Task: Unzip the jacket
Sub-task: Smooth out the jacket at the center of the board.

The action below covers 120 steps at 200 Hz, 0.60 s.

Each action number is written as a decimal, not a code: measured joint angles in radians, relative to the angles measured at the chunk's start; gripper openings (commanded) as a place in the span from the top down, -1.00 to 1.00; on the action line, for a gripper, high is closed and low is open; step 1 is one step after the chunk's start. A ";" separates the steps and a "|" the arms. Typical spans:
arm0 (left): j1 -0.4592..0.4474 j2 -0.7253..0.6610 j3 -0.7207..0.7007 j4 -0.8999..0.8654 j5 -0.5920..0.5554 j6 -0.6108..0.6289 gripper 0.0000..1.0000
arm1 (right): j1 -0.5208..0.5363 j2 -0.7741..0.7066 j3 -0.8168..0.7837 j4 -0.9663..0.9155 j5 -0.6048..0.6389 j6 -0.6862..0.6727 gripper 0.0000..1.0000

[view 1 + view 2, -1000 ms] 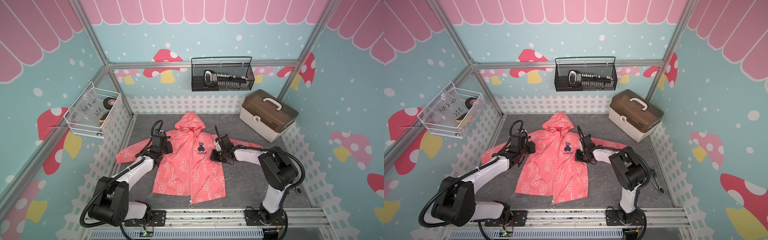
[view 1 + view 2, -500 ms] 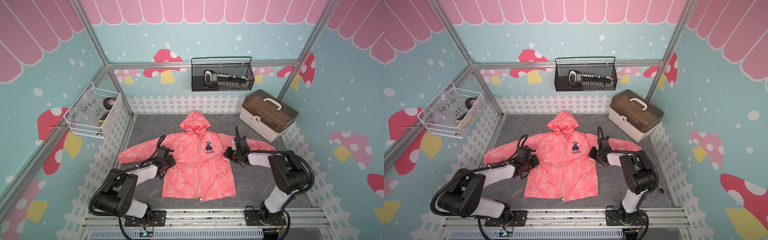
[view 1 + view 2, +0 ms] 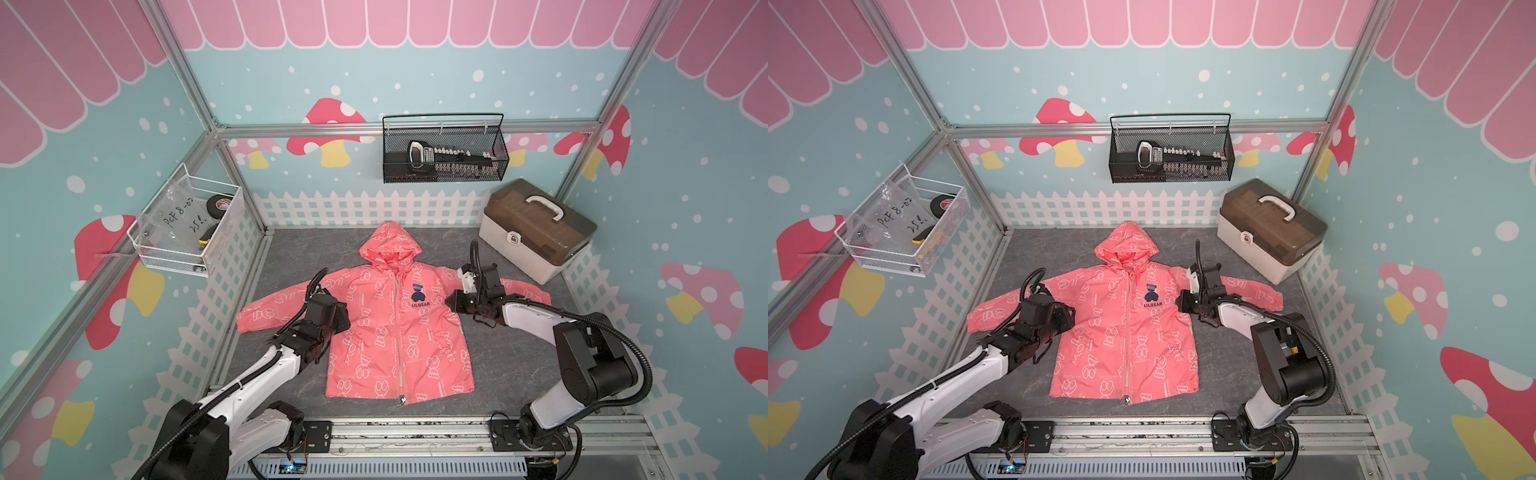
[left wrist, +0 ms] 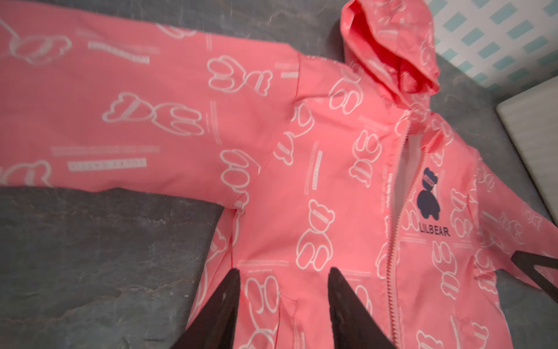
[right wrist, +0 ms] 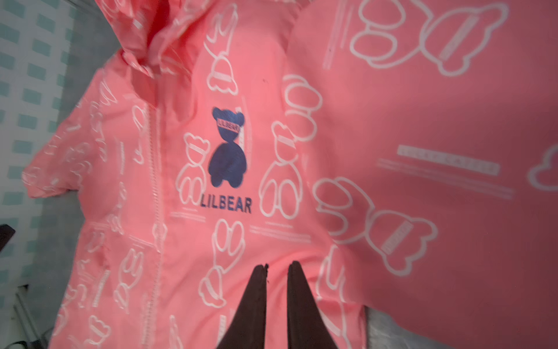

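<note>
Nearest you, two white-and-black arms reach onto one grey stone-patterned mat (image 3: 498, 365). One coral-pink hooded jacket with white bear outlines (image 3: 390, 332) lies flat mid-mat, hood away from you and both sleeves spread. Its one front zipper (image 3: 400, 332) is undone, its slider down at the hem. Your left gripper (image 4: 283, 270) is over the jacket's side, jaws well apart and empty. Your right gripper (image 5: 277, 265) is over the logo side, jaws a narrow slit apart, gripping nothing. Beyond stand one brown-lidded white box (image 3: 536, 232) and two wire baskets: one black basket (image 3: 444, 176), one white basket (image 3: 166, 262).
</note>
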 measured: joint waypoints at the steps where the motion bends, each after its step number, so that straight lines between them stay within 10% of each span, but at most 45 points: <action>1: 0.000 -0.004 0.002 0.000 -0.002 0.001 0.09 | 0.000 0.005 0.012 -0.002 -0.004 -0.002 0.83; 120: -0.002 -0.099 0.008 -0.014 -0.023 0.102 -0.02 | 0.171 0.587 0.629 -0.059 -0.079 0.042 0.96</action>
